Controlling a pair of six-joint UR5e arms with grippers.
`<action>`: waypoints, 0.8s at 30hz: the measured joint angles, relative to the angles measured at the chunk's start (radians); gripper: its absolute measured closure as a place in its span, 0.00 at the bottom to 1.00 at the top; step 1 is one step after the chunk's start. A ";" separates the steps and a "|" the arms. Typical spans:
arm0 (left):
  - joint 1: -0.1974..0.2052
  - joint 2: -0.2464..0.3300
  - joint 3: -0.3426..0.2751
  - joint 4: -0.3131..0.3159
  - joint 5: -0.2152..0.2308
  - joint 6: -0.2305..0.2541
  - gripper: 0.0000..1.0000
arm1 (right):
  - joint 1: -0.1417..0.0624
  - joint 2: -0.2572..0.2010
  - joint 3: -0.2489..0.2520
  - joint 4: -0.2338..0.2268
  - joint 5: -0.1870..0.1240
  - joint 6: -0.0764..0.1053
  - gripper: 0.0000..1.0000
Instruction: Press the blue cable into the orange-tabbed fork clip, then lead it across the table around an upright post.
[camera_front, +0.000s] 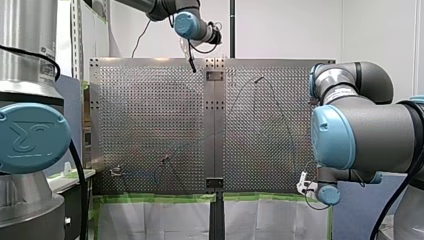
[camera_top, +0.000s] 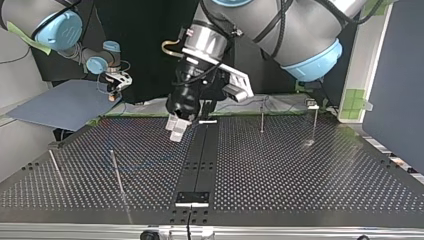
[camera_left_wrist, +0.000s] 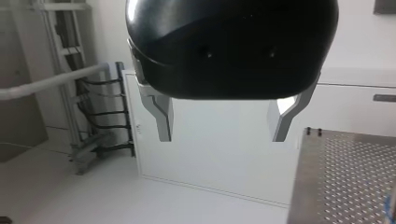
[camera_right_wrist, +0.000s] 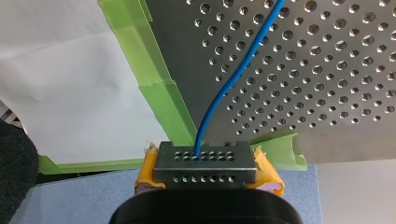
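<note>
The blue cable (camera_right_wrist: 243, 70) is seen pinched between the closed fingers of my right gripper (camera_right_wrist: 205, 161), whose yellow pads (camera_right_wrist: 266, 175) show at either side of a drilled metal block (camera_right_wrist: 205, 168); from there the cable is led up onto the perforated table (camera_right_wrist: 336, 56) and is carried across its holes in a gentle curve. This gripper is held just off the table's edge, past the strip of green tape (camera_right_wrist: 161, 98) that lines that edge, and over a blue-grey sheet (camera_top: 60, 105) laid beside the table. My left gripper (camera_left_wrist: 222, 135) is raised clear of the table, well apart from the cable, and its metal fingers (camera_left_wrist: 161, 116) are spread wide with nothing between them (only a corner of the table is caught beneath it in the left wrist view). In the top view this gripper is hung above the table, beside its dark central strip (camera_top: 200, 150). A thin upright post (camera_top: 261, 116) is stood on the table, apart from both grippers. The orange-tabbed fork clip cannot be made out with certainty on the table
</note>
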 joint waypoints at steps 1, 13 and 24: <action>0.000 0.006 -0.007 0.008 0.000 -0.002 0.00 | 0.000 0.000 0.000 0.000 -0.002 0.000 1.00; -0.001 0.023 -0.103 0.104 -0.002 -0.024 0.00 | 0.001 0.001 0.000 0.001 -0.008 0.000 1.00; -0.006 0.022 -0.199 0.200 -0.017 -0.043 0.00 | 0.002 0.001 0.000 0.001 -0.008 0.000 1.00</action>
